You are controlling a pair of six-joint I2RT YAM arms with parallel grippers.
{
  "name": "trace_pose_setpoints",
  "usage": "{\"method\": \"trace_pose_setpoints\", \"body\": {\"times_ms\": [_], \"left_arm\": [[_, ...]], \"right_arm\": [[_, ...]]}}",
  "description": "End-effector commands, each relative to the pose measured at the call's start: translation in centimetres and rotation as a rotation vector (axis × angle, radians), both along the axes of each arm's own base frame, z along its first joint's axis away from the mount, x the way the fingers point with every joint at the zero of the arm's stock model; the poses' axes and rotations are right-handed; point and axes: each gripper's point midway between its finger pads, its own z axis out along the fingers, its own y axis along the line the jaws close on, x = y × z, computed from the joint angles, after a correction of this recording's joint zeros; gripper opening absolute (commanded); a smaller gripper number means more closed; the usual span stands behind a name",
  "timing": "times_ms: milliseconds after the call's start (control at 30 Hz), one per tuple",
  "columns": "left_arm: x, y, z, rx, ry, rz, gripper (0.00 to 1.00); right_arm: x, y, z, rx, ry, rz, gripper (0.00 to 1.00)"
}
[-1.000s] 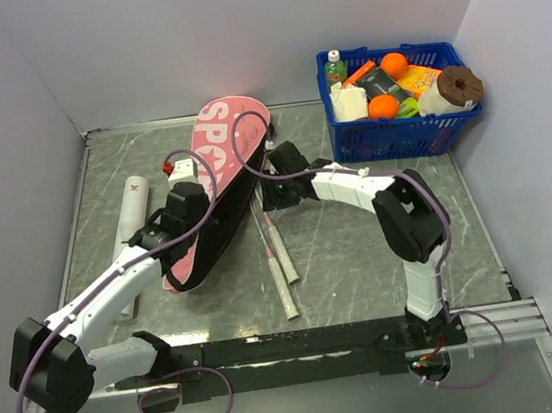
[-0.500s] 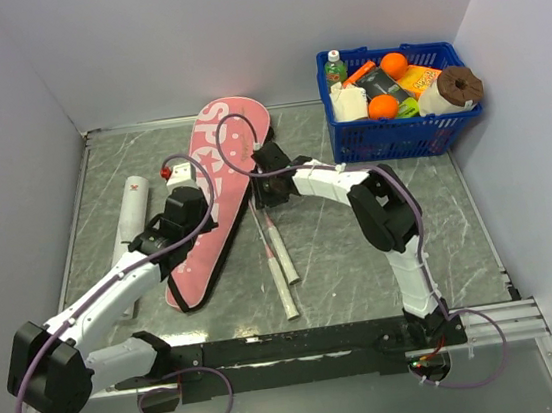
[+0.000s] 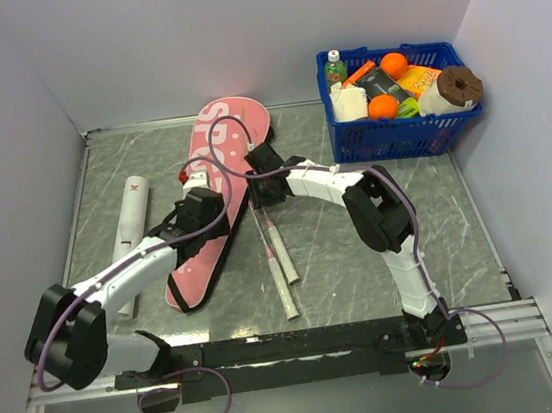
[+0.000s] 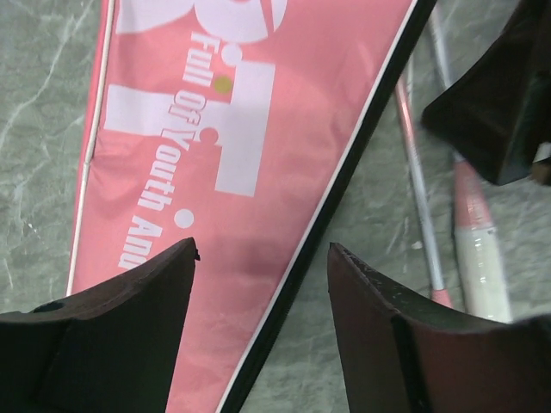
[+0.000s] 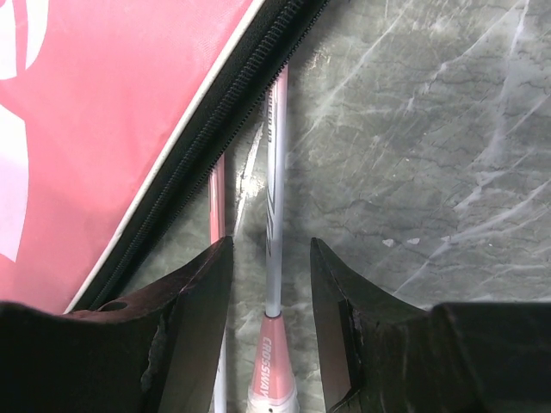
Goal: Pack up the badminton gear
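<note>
Since the white tube [image 3: 132, 202] at left centre looks light and rigid, its middle suits a grip. The soft pink racket bag [image 3: 198, 268] lies centre, the left gripper [image 4: 263, 254] agape above it. Thin, springy racket shafts [image 5: 274, 172] vanish under its zip; the right gripper [image 5: 271, 249] straddles one, unclenched. Upper right, a blue basket [image 3: 399, 139] holds oranges [image 3: 393, 63], a bottle [image 3: 335, 66].

Desk [image 3: 363, 256], top view. Bag [image 3: 225, 122] lies diagonally, left of centre, wide end toward the top of the frame. Tube [image 3: 133, 206] lies left of the bag, apart from it. Two rackets [image 3: 284, 284] lie side by side just right of the bag, shafts running under its edge, handles toward lower centre. Basket [image 3: 398, 136] sits upper right, well apart.
</note>
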Motion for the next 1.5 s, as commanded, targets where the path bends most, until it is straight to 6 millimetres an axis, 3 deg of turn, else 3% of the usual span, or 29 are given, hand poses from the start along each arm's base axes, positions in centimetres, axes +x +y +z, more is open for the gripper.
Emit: {"method": "trace_pose_setpoints", "body": {"times_ms": [0,400,700,1133,1467], "left_arm": [[0.8,-0.8,1.0,0.048,-0.029,-0.016,0.68],[-0.9,-2.3,-2.3,0.202,0.047,-0.106,0.65],[-1.2,-2.0,-4.6,0.301,0.109,-0.101,0.59],[-0.8,-1.4,-5.9,0.379,0.145,-0.084,0.56],[-1.5,-2.1,-6.9,0.402,0.186,-0.122,0.54]], "right_arm": [[0.1,0.2,-0.5,-0.021,-0.003,0.012,0.48],[-0.3,0.4,-0.9,-0.010,0.023,0.029,0.49],[-0.1,0.4,-1.1,-0.005,0.029,0.023,0.49],[-0.1,0.3,-1.1,-0.005,0.030,0.017,0.49],[-0.3,0.6,-1.1,0.013,0.043,0.030,0.49]]}}
